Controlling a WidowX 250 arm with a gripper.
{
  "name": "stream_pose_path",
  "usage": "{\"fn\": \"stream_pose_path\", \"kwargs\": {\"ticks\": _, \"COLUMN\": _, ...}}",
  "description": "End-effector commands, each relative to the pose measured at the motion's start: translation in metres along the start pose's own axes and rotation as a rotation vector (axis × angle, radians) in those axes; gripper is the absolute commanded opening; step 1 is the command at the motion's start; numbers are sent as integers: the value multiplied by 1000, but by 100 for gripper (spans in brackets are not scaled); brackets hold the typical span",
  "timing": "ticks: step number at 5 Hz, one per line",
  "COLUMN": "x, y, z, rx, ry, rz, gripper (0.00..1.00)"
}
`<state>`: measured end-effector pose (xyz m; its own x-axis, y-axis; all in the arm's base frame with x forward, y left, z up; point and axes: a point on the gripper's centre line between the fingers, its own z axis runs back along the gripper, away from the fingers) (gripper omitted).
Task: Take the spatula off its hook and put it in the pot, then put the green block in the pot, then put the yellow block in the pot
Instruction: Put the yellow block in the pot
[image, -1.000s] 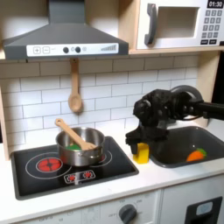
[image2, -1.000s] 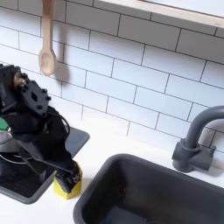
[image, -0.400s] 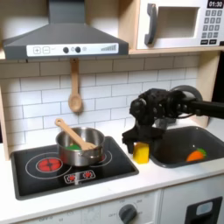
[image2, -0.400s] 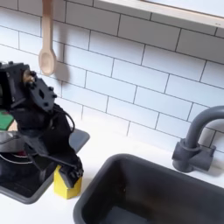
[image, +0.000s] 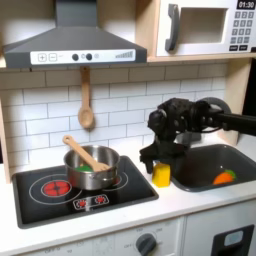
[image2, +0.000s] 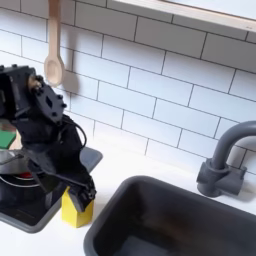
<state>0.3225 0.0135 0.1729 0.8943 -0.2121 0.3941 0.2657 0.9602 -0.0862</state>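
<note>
The yellow block (image: 161, 178) is at the counter's edge between the stove and the sink, and my gripper (image: 160, 167) is open at its top. In the second exterior view the black fingers (image2: 88, 190) reach the yellow block (image2: 72, 211) from above, and its base is on the counter. The steel pot (image: 92, 172) stands on the stove's right burner with the spatula (image: 88, 154) leaning in it, handle up to the first exterior view's left. A green patch (image2: 6, 139), perhaps the green block, shows behind the arm at the second exterior view's left edge.
A wooden spoon (image: 86, 108) hangs on the tiled wall above the pot, also seen as the spoon (image2: 53, 62) above the arm. The dark sink (image: 215, 160) with an orange piece (image: 225, 177) lies right of the block. A grey faucet (image2: 222, 160) stands behind the sink.
My arm has shifted slightly toward the first exterior view's left. The yellow block is still on the counter. The pot and spatula have not moved.
</note>
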Motion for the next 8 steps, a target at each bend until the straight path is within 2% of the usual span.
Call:
{"fn": "stream_pose_path", "kwargs": {"ticks": 1, "x": -1, "y": -3, "z": 0, "rx": -7, "ry": 23, "rz": -17, "gripper": 100}}
{"fn": "stream_pose_path", "kwargs": {"ticks": 2, "x": -4, "y": -1, "z": -7, "rx": -1, "ry": 44, "rz": -7, "gripper": 100}}
{"fn": "stream_pose_path", "kwargs": {"ticks": 3, "x": -5, "y": 4, "z": -13, "rx": 6, "ry": 91, "rz": -10, "gripper": 100}}
{"fn": "stream_pose_path", "kwargs": {"ticks": 4, "x": -5, "y": -1, "z": -18, "rx": 0, "ry": 91, "rz": -33, "gripper": 100}}
{"fn": "stream_pose_path", "kwargs": {"ticks": 5, "x": -4, "y": -4, "z": -17, "rx": -13, "ry": 83, "rz": -50, "gripper": 100}}
{"fn": "stream_pose_path", "kwargs": {"ticks": 6, "x": -5, "y": -1, "z": -19, "rx": 0, "ry": 96, "rz": -47, "gripper": 100}}
{"fn": "stream_pose_path", "kwargs": {"ticks": 8, "x": -8, "y": -4, "z": -27, "rx": -18, "ry": 136, "rz": -37, "gripper": 100}}
